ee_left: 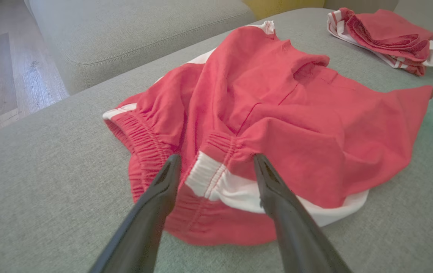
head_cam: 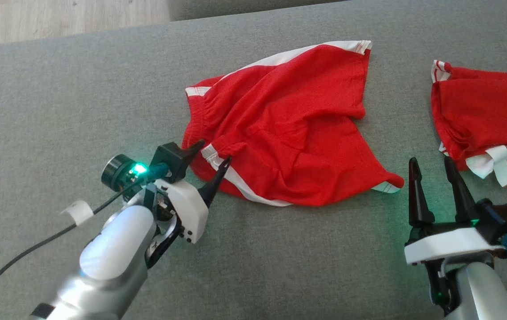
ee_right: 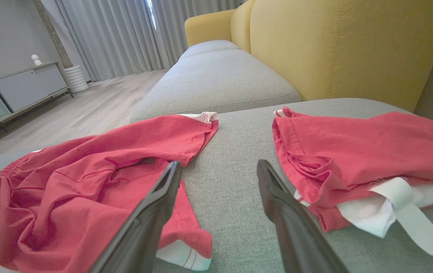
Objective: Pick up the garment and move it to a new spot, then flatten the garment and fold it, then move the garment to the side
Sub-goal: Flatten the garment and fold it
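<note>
The garment (head_cam: 289, 129) is a pair of red shorts with white side stripes, lying crumpled on the grey cushion (head_cam: 57, 98). My left gripper (head_cam: 215, 151) is open at the shorts' near left corner, its fingertips straddling the elastic waistband and white stripe (ee_left: 216, 178). In the left wrist view the garment (ee_left: 277, 113) spreads away from the two dark fingers (ee_left: 163, 182). My right gripper (head_cam: 431, 165) stands open over bare cushion, just right of the garment's near right tip (ee_right: 186, 246), holding nothing.
A second red and white garment (head_cam: 484, 120) lies folded at the right, with a white tag sticking out (ee_right: 410, 212). A yellow sofa back (ee_right: 353, 45) rises behind it. Wooden floor (head_cam: 57, 18) lies beyond the cushion's far edge. A black cable (head_cam: 22, 255) trails from my left arm.
</note>
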Available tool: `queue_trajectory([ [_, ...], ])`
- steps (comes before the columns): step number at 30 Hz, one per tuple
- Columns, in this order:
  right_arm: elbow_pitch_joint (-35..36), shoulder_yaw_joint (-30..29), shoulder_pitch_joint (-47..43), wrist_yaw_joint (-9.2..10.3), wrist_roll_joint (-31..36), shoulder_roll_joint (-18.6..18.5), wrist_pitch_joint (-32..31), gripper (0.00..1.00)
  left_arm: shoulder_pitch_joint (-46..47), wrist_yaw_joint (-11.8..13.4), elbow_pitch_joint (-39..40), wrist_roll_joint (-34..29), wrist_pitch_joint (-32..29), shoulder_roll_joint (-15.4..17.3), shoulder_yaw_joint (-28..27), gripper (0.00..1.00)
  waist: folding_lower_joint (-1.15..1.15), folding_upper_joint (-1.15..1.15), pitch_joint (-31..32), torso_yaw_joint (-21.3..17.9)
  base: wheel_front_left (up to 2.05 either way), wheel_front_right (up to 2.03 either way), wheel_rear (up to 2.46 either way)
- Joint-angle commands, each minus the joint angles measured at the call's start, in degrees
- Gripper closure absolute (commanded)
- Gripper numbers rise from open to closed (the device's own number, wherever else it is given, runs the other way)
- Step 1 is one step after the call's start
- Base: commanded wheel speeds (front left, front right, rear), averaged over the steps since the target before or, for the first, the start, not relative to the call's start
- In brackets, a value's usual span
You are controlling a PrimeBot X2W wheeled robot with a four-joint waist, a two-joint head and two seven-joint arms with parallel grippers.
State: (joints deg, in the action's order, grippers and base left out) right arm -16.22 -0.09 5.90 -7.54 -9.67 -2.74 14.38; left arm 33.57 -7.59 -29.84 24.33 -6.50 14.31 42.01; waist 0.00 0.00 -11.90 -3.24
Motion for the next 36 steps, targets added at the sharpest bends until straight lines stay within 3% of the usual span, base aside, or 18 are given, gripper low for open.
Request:
queue_trajectory([
  [1,1.5,1.5,2.0,0.05,-0.1,-0.1,0.6,0.00,3.3,0.1,1.4,0.6,-0.4,2.0,-1.2,0.29,0.00,0.00,0.0,-0.1,0.00,0.00,0.00],
  [4,1.4,1.4,2.0,0.05,-0.1,-0.1,0.6,0.00,3.7,0.1,1.3,1.4,-0.9,2.4,-0.2,1.00,0.00,0.00,-0.1,-0.1,0.00,0.00,0.00],
  [14,0.7,1.5,1.6,0.05,0.3,-0.1,0.6,0.00,3.5,0.2,1.4,2.7,0.4,3.1,0.6,1.00,0.00,0.00,0.7,0.3,0.00,0.00,0.00],
  [22,-2.1,2.8,1.0,0.05,1.5,-0.5,0.6,0.00,1.4,2.7,3.7,3.4,4.3,4.3,-1.5,1.00,0.00,0.00,2.2,1.3,0.00,0.00,0.00],
  [30,-6.9,8.6,0.8,0.05,3.1,-6.0,-2.8,0.00,-1.3,6.1,7.1,4.8,8.0,5.6,-4.4,1.00,0.00,0.00,2.8,2.4,0.00,0.00,0.00],
  [36,-7.4,16.5,1.1,0.05,3.7,-12.0,-6.0,0.00,-2.0,6.7,8.4,5.1,8.1,5.9,-4.2,1.00,0.00,0.00,2.9,3.2,0.00,0.00,0.00],
])
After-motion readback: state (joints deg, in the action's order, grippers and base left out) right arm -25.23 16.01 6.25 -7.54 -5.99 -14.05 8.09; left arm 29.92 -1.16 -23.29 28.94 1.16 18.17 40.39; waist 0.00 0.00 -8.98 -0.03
